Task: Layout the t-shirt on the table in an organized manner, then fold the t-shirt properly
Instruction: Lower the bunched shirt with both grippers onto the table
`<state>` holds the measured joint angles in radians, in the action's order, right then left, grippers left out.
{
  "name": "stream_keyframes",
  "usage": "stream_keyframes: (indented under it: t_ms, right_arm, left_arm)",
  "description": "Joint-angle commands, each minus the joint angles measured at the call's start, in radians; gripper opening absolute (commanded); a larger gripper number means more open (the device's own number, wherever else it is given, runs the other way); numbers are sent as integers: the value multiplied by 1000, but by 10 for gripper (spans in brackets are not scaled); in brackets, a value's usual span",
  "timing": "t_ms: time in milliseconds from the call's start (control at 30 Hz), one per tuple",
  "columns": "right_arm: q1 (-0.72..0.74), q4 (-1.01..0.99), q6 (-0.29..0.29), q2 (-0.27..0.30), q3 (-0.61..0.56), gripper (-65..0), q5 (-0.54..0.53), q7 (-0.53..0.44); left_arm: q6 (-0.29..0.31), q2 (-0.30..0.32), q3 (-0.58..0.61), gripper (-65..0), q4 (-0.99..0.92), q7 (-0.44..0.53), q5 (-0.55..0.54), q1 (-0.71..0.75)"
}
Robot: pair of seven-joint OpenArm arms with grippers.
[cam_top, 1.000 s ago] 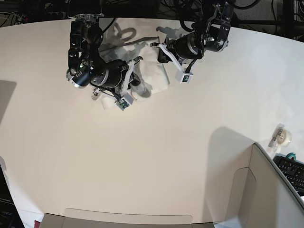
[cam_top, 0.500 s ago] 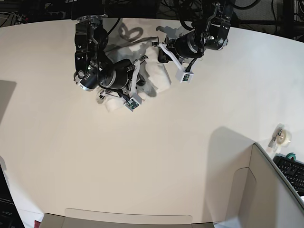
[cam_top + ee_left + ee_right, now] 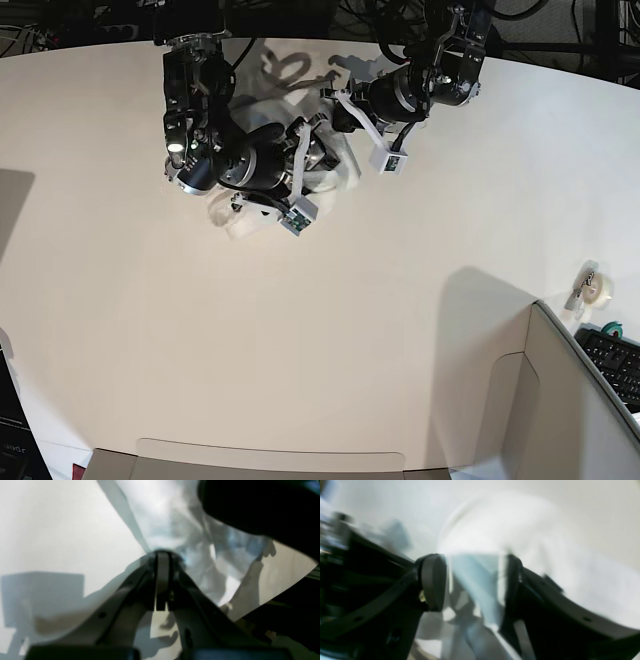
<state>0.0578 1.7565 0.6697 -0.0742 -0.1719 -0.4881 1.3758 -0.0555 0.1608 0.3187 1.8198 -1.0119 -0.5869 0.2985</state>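
Observation:
The white t-shirt (image 3: 237,218) lies crumpled on the table (image 3: 300,330) near its far edge, mostly hidden under both arms. In the left wrist view my left gripper (image 3: 162,555) is shut, its fingertips pinching an edge of the t-shirt (image 3: 175,517), which stretches away from them. In the base view the left gripper (image 3: 332,102) sits at the cloth's far right corner. My right gripper (image 3: 475,580) stands open, with blurred white and bluish t-shirt (image 3: 495,530) cloth showing between its pads. In the base view the right gripper (image 3: 313,150) is over the middle of the heap.
A tape roll (image 3: 598,288) and a keyboard (image 3: 615,362) sit at the right edge. A grey-beige partition panel (image 3: 560,410) stands at the lower right. A cardboard edge (image 3: 270,460) runs along the bottom. Cables hang behind the table's far edge.
My right arm has swung rightward over the shirt and its jaws have opened, letting go of the cloth. The left arm has barely moved and stays shut.

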Motion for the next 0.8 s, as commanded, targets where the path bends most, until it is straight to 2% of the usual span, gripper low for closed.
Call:
stream_keyframes:
  t_ms: [0, 200, 567, 667, 767]
  right_arm:
    - [24, 20, 5, -5, -7, -307, -33, -19]
    - [38, 18, 5, -8, -8, -307, -103, -19]
    - [76, 18, 5, -9, 1, -307, -317, -19]
    - [103, 18, 5, -6, 81, -307, -347, -20]
    - [130, 18, 5, -8, 242, -307, -380, -31]
  left_arm:
    - [-16, 6, 0, -650, -2, -23, 38, 6]
    - [-16, 6, 0, -650, -2, -23, 38, 3]
    - [-14, 6, 0, -650, -25, -22, 38, 1]
    - [-14, 6, 0, -650, -42, -22, 38, 1]
    - [-13, 6, 0, -650, -64, -20, 38, 1]
